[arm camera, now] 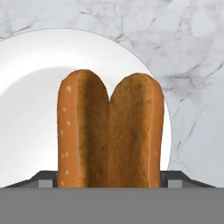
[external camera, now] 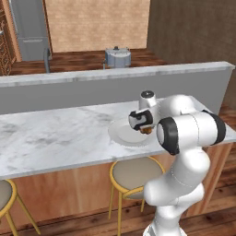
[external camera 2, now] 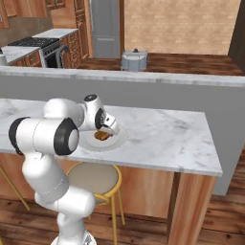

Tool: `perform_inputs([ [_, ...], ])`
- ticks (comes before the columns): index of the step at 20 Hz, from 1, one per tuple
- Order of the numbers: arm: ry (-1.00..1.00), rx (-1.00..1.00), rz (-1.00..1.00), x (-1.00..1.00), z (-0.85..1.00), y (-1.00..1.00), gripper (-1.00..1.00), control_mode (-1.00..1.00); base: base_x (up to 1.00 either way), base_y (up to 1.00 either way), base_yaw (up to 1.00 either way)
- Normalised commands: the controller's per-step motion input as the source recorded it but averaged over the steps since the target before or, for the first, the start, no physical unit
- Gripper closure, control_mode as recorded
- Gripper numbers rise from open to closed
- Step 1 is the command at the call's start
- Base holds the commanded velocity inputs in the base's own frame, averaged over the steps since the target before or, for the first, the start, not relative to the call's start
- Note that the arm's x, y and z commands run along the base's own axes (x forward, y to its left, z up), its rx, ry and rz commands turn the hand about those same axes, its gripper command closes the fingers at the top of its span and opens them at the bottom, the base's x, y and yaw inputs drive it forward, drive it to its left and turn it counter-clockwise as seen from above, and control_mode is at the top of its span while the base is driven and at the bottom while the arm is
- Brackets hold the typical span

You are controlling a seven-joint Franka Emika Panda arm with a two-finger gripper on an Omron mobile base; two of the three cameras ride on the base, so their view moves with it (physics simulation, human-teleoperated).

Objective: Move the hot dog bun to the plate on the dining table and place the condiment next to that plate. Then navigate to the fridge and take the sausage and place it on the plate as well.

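**Bun over the plate, between the fingers**

The white arm reaches forward and down over the dining table [external camera: 55, 133], a long marble-topped bar with a plain wood base. Its gripper [external camera 2: 106, 131] sits low above the plate [external camera 2: 120, 136], which lies on the marble near the table's front edge.

In the hand view the hot dog bun [arm camera: 110, 131] stands between the two dark finger tips [arm camera: 43, 178], one at each side of its lower end (the split faces the camera, showing two orange-brown halves with paler seeds on the outer crust). The fingers sit wide apart with the bun filling the gap between them; whether they press on it or have let go, I cannot tell. The off-white plate lies directly behind the bun, and grey-veined marble shows beyond its rim.

From the right base view a small brown piece of the bun [external camera 2: 101, 136] shows under the hand, on or just above the plate.

Two round stools [external camera: 136, 175] with yellow legs stand under the table's front edge. Behind a grey half wall [external camera: 69, 94], the tall grey fridge [external camera 2: 105, 28] stands at the back of the kitchen.
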Motion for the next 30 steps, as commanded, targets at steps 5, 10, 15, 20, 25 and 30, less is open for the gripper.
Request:
perform_inputs([
  [5,0.00,0.02,-0.04,0.00,-0.34,-0.01,1.00,-1.00,0.00,0.00,0.00],
  [10,-0.02,0.01,-0.03,0.03,-0.37,0.00,1.00,-1.00,0.00,0.00,0.00],
  [15,-0.05,0.01,-0.01,0.16,-0.33,0.00,1.00,-1.00,0.00,0.00,0.00],
  [20,-0.11,0.02,-0.01,0.47,-0.09,0.00,-1.00,-1.00,0.00,0.00,0.00],
  [25,-0.11,0.02,-0.03,0.58,0.00,0.00,-1.00,-1.00,0.00,0.00,0.00],
  [30,-0.01,0.00,-0.04,0.31,0.00,0.00,-1.00,-1.00,0.00,0.00,0.00],
])
